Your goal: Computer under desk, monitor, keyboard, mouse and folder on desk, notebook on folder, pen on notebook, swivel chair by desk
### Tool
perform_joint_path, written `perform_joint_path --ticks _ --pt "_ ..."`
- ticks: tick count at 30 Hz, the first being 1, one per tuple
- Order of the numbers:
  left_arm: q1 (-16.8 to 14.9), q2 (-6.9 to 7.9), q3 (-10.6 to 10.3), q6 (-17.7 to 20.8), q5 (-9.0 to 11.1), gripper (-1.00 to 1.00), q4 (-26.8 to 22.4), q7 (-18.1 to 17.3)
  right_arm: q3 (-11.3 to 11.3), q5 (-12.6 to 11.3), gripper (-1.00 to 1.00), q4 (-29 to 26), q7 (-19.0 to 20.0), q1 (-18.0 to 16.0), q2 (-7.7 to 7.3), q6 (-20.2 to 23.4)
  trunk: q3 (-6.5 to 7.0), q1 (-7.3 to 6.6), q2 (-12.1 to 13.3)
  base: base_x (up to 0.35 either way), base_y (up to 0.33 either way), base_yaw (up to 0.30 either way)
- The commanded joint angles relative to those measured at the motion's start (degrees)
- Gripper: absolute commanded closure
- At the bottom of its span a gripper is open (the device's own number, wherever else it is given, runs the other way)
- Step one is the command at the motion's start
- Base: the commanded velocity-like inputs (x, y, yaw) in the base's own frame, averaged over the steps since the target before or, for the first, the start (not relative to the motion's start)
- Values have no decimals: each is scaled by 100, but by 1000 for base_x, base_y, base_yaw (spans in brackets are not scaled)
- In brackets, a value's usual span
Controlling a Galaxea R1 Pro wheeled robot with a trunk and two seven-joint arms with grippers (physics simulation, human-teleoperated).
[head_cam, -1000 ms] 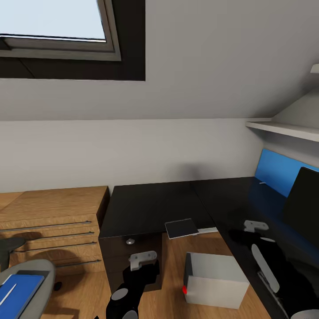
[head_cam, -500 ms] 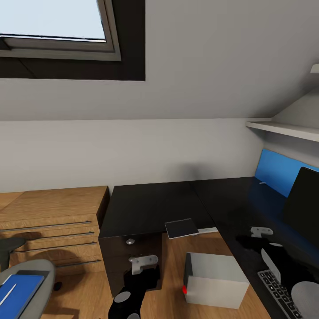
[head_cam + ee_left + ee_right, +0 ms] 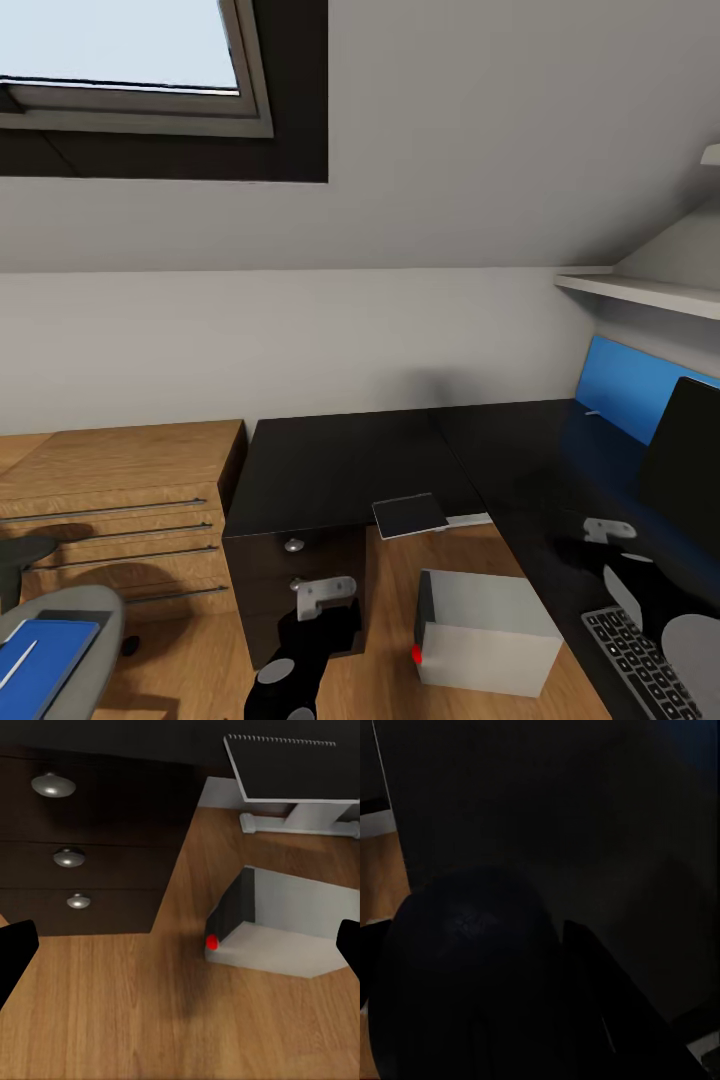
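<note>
Glossy black desk carries the black monitor and grey-framed keyboard; the light grey computer tower stands below, beside a black 3-drawer cabinet. Left gripper hangs wide open, empty; right gripper's state I cannot tell.

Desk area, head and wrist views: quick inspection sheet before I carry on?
Surface: desk glossy black, mostly bare.
Job's things: monitor and keyboard on desk; computer on floor beside desk edge; notebook overhanging desk edge; folder on swivel chair.
Clutter: nothing seen.
Grippers: left gripper open, empty, above floor; right gripper over desk, state unclear.
Cables: nothing seen.
Surroundings: wooden drawer unit, window, wall shelf.
</note>
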Motion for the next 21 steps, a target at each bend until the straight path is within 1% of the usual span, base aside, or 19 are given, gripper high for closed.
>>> perform_joint_path --ticks 1,4,8,11,12,14,16,17,21 --pt "-8 6 -10 19 23 -100 -12 41 12 -71 100 55 8 -34 -25 17 -9 1 -7 0 -17 0" --pt "-9 15 16 20 24 -100 -28 34 15 -71 100 308 -15 -74 -100 1 -9 1 -7 0 -99 0" --pt "-10 20 39 28 25 -100 -58 28 23 -65 100 504 -23 -87 -129 -15 -9 1 -7 0 -56 0" --pt "-9 29 61 29 43 -100 -153 33 26 -63 100 514 -21 -89 -128 -17 -9 1 -7 0 -5 0" --pt "-10 31 90 29 54 -100 -170 36 28 -63 100 514 -19 -89 -124 -35 -9 1 -7 0 -2 0" --pt "-8 29 220 29 69 -100 -188 38 30 -63 100 508 -17 -89 -116 -118 -9 1 -7 0 -1 0" --pt "-10 18 422 29 88 -100 -231 39 36 -63 100 505 -12 -89 -107 -219 -9 1 -7 0 0 0" --pt "-9 15 481 29 94 -100 -265 39 41 -63 100 505 -10 -89 -104 -247 -9 1 -7 0 0 0" --pt "-8 11 572 29 102 -100 -345 39 45 -63 100 496 -13 -89 -96 -294 -9 1 -7 0 0 0"
